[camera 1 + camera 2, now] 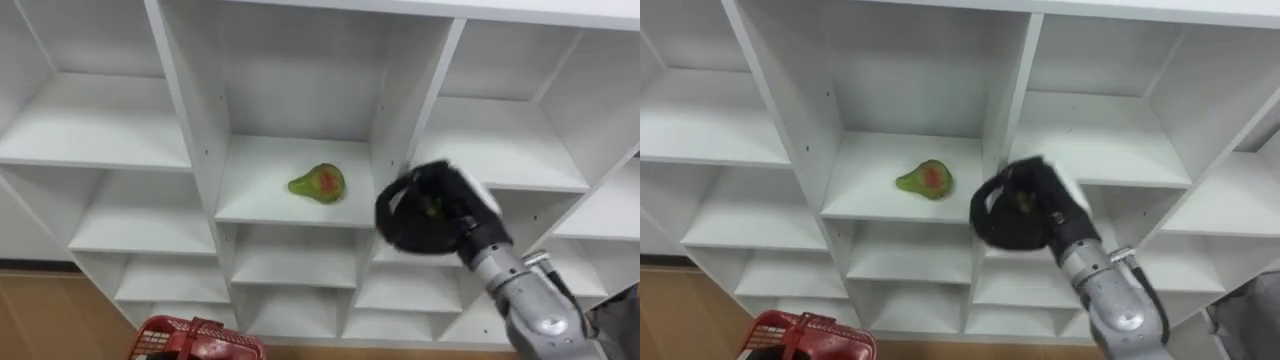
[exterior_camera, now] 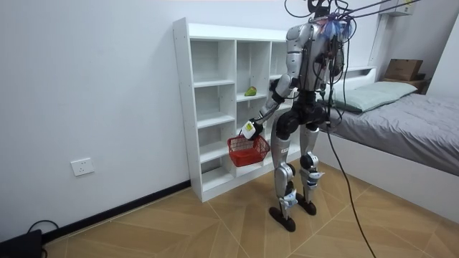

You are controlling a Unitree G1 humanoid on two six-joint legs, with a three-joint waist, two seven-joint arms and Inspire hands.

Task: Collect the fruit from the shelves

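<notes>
A green pear with a red blush point(image 1: 318, 183) point(image 1: 926, 178) lies on the middle shelf of the white closet point(image 1: 190, 120), in the centre compartment. My right hand point(image 1: 435, 210) point(image 1: 1025, 212) hovers just right of the pear, in front of the upright divider and apart from the fruit. Its fingers are curled, and a small greenish thing shows inside the curl. In the room view my left hand point(image 2: 249, 129) hangs low and holds the red basket point(image 2: 247, 150) by its handle. The basket's rim point(image 1: 195, 340) shows at the lower left of the eye views.
The closet has several open compartments in rows, bare apart from the pear. I stand upright close before it on a wooden floor. A bed point(image 2: 401, 122) lies at the room view's right. A wall socket point(image 2: 83, 167) is at its left.
</notes>
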